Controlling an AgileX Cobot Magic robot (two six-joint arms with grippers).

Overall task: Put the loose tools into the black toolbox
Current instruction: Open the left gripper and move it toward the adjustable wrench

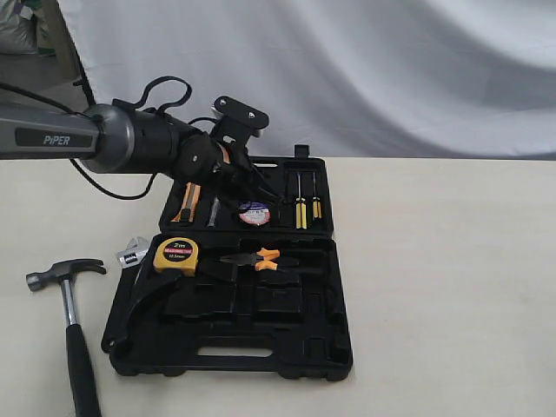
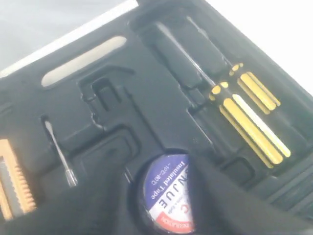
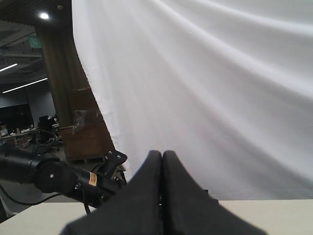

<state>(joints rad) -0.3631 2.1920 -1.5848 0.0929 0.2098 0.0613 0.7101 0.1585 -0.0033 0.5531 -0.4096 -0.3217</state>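
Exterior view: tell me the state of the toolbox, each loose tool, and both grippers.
black toolbox: open, lying flat on the table.
tape roll: in the toolbox's far half, under the left gripper.
hammer: loose on the table, outside the toolbox.
adjustable wrench: loose on the table by the toolbox's left edge.
left gripper: over the tape roll, jaws unclear.
right gripper: shut, empty.

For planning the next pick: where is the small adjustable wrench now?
In the exterior view, the wrench lies just left of the toolbox, between the hammer head and the tape measure.
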